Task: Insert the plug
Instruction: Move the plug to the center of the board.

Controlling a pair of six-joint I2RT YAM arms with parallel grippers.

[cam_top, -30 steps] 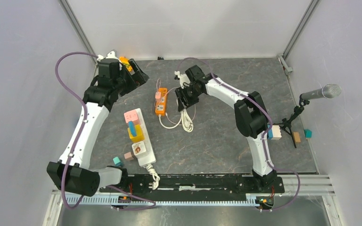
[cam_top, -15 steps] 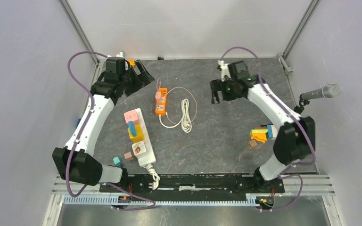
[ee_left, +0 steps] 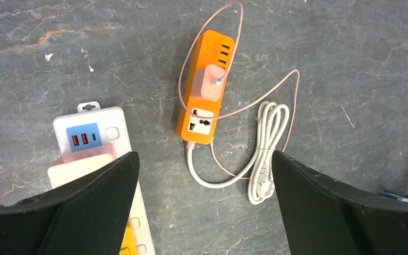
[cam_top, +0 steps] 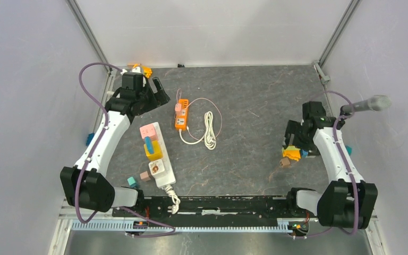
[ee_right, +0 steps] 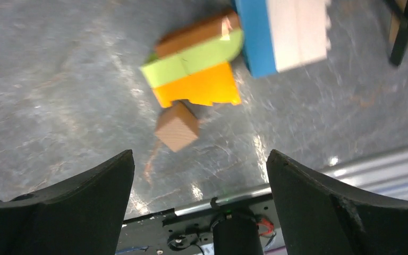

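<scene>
Near the upper middle of the overhead view, the orange power strip (cam_top: 180,122) lies on the grey tabletop (cam_top: 244,154). The pink plug (cam_top: 178,107) sits on its top face, and a thin pink cable (ee_left: 292,95) loops away from it. The left arm (cam_top: 103,138) reaches to the upper left, just beside the strip, its jaws wide open and empty. At the right edge, the right arm (cam_top: 336,154) holds its jaws spread wide and empty over a cluster of coloured blocks (ee_right: 202,79).
</scene>
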